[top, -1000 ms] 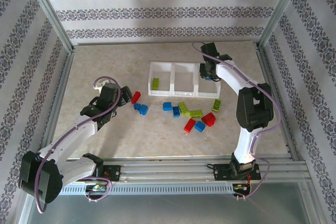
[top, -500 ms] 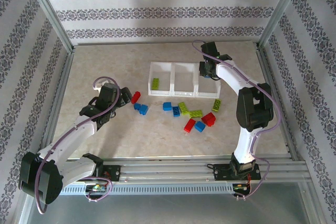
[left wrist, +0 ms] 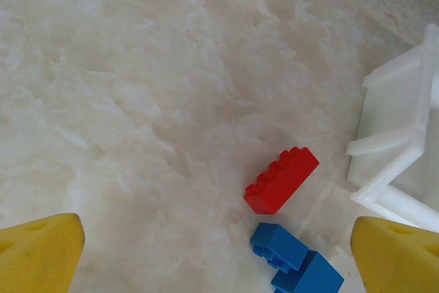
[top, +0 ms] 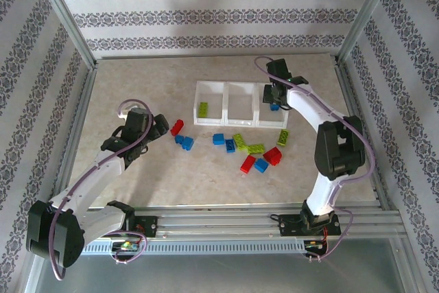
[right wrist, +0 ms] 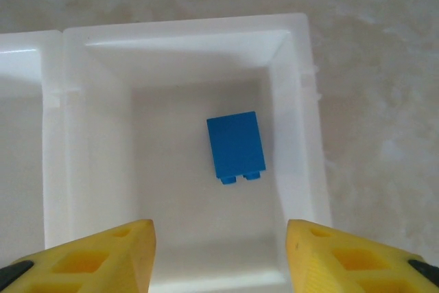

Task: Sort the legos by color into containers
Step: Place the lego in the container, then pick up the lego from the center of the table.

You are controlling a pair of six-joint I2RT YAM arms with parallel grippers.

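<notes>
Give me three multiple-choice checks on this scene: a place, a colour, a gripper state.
1. Where does the small blue plastic brick below the right gripper lie?
A) right-end compartment of the white translucent plastic tray
B) middle compartment
C) on the table

2. What colour is the studded brick in the left-end compartment?
A) red
B) blue
C) lime green

3. The right gripper is:
A) shut on a brick
B) open, empty
C) shut, empty

Answers: 1 A, it rests on that compartment's floor; 2 C, the top view shows lime green; 3 B, jaws apart, the brick lying free below.
</notes>
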